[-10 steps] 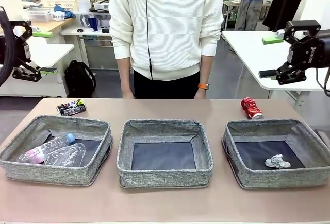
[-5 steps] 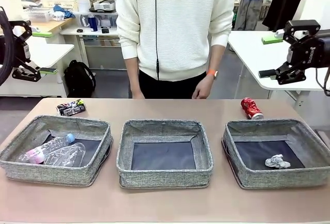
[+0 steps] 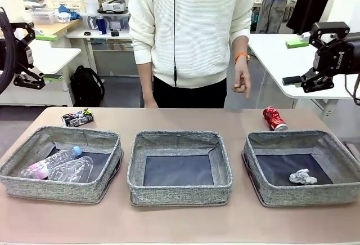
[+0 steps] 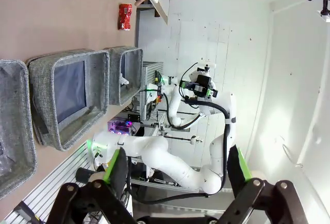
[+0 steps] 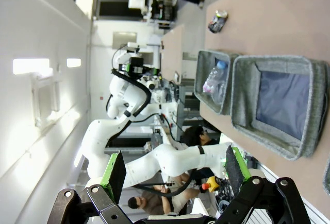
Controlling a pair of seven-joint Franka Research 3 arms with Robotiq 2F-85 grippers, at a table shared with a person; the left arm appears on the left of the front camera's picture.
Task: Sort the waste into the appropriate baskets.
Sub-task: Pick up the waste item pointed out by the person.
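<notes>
Change: the person's hand (image 3: 243, 81) has risen slightly, to waist height; the litter has not moved.
My left gripper (image 4: 177, 165): fingers apart, holding nothing.
My right gripper (image 5: 174, 171): fingers apart, empty.
On the table: crushed red can (image 3: 274, 119) and crushed black can (image 3: 77, 117), behind the baskets.
Left basket (image 3: 56, 193): bottle (image 3: 50, 163), cup (image 3: 76, 172).
Right basket (image 3: 304, 199): paper ball (image 3: 302, 176).
My left wrist view: red can side.
My right wrist view: black can, bottle.

White desks (image 3: 278, 59) stand on grey floor (image 3: 118, 96), a black backpack (image 3: 87, 87) beside one.
</notes>
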